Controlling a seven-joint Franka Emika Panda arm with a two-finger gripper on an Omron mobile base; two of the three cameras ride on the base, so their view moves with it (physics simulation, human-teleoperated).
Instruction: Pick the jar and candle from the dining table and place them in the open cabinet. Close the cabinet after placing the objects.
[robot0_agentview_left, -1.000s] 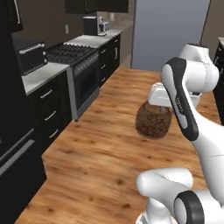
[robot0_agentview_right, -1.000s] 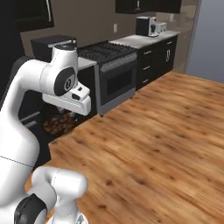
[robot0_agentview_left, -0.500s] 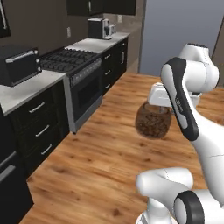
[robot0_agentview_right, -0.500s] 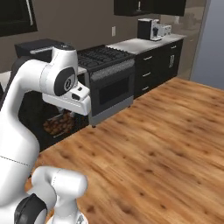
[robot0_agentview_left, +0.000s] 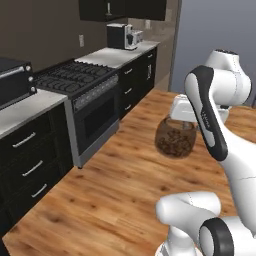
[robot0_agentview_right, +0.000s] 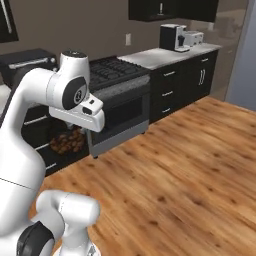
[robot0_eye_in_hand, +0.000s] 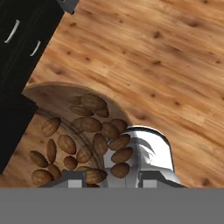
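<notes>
We see the jar (robot0_agentview_left: 175, 139) hanging in the air above the wooden floor (robot0_agentview_left: 115, 185), carried under the white arm's hand, well to the right of the black stove (robot0_agentview_left: 80, 95) and level with the front of its oven. The claw (robot0_eye_in_hand: 111, 174) is closed down on the jar's neck: in the hand view its two tips sit at either side of the glass, with the brown nut-like contents pressed up against the wall between them, so we take it as a firm hold on the jar, though the lid itself is hidden by the hand and we cannot tell how it sits. From the right base view the jar (robot0_agentview_right: 67, 141) shows beneath the hand, in front of the black drawers (robot0_agentview_right: 40, 145). Along the left wall runs a pale counter (robot0_agentview_left: 27, 107) with black drawer fronts below it, and a dark toaster oven (robot0_agentview_left: 14, 80) stands on it near us. Far down the same counter stands a coffee machine (robot0_agentview_left: 118, 36).
</notes>
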